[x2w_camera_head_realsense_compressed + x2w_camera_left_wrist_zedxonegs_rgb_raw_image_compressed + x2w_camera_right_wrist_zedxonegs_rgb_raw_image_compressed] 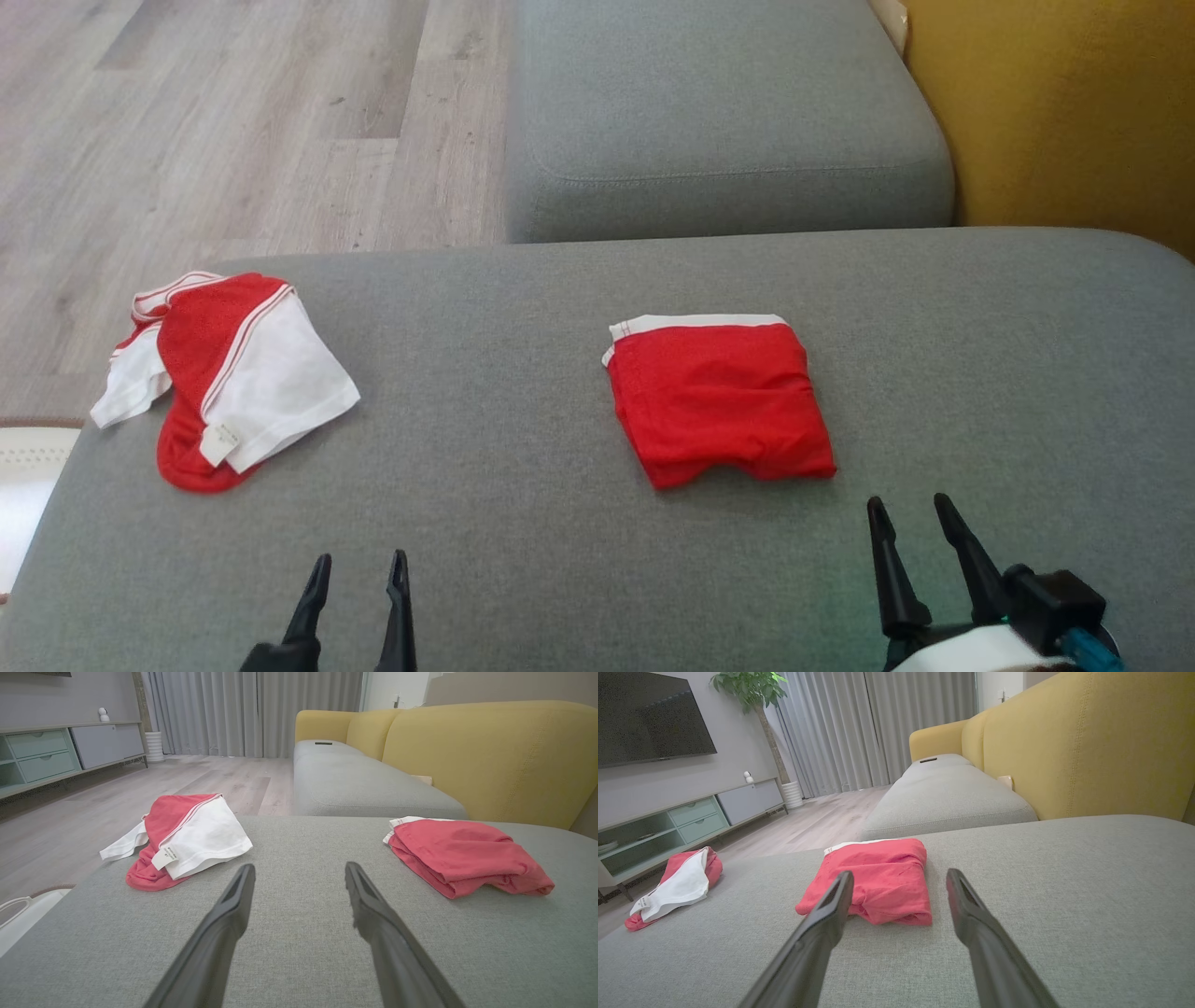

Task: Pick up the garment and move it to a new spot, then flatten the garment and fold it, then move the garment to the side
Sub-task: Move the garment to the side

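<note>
While the left gripper (361, 560) and the right gripper (907, 504) hover empty over the near edge of the grey cushion (523, 523), each with its fingers spread apart, a folded red garment (719, 411) lies flat near the cushion's middle, just ahead of the right gripper. A crumpled red-and-white garment (233, 373) lies well apart at the cushion's left edge, beside the wooden floor (233, 140).

Two garments well apart on one seat.
The folded red fabric garment (719, 411) lies right of centre on the wide grey fabric seat cushion (504, 420). The crumpled red-and-white fabric garment (233, 373) lies at the cushion's left edge. A second grey fabric cushion (719, 103) sits behind, with a yellow upholstered backrest (1074, 112) to the right and pale wood-plank floor (187, 121) to the left.
</note>
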Available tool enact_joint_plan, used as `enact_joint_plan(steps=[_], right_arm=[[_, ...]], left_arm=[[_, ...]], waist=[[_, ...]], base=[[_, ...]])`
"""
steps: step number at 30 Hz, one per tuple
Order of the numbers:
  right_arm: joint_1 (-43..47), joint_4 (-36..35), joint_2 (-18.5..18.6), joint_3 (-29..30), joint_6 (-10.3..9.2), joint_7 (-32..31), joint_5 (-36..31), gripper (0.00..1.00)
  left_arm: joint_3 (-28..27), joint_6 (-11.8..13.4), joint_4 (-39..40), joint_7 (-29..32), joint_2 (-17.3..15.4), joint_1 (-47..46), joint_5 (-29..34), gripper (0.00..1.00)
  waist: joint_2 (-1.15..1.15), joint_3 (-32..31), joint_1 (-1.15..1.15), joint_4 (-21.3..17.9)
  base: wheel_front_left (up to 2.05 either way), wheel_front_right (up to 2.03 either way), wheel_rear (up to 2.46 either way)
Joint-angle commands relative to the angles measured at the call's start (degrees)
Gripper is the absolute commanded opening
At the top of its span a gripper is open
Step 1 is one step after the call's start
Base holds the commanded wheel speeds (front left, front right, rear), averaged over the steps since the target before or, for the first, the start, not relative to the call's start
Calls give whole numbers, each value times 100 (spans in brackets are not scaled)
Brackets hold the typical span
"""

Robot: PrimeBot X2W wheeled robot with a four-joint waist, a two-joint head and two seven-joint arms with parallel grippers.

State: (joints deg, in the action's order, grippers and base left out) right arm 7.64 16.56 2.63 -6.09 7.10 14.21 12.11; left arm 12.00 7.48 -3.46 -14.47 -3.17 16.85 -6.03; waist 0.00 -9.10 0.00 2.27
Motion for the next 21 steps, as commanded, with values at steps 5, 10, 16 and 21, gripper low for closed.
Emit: enact_joint_plan(steps=[5,10,16,21], right_arm=[[-180,-156,25,-151,39,79,31,100],[-222,-101,25,-103,39,79,38,100],[-665,237,110,-336,39,79,141,100],[-1452,803,404,-716,39,20,538,100]], left_arm=[[-205,-28,173,-52,29,-218,70,100],[-152,-55,184,-52,29,-257,78,100],[-110,-105,266,-52,29,-466,-26,100],[-97,-153,323,-52,29,-705,-101,100]], waist=[[0,46,0,9],[0,245,0,80],[0,644,0,232],[0,908,0,357]], base=[[0,0,0],[0,0,0],[0,0,0],[0,0,0]])
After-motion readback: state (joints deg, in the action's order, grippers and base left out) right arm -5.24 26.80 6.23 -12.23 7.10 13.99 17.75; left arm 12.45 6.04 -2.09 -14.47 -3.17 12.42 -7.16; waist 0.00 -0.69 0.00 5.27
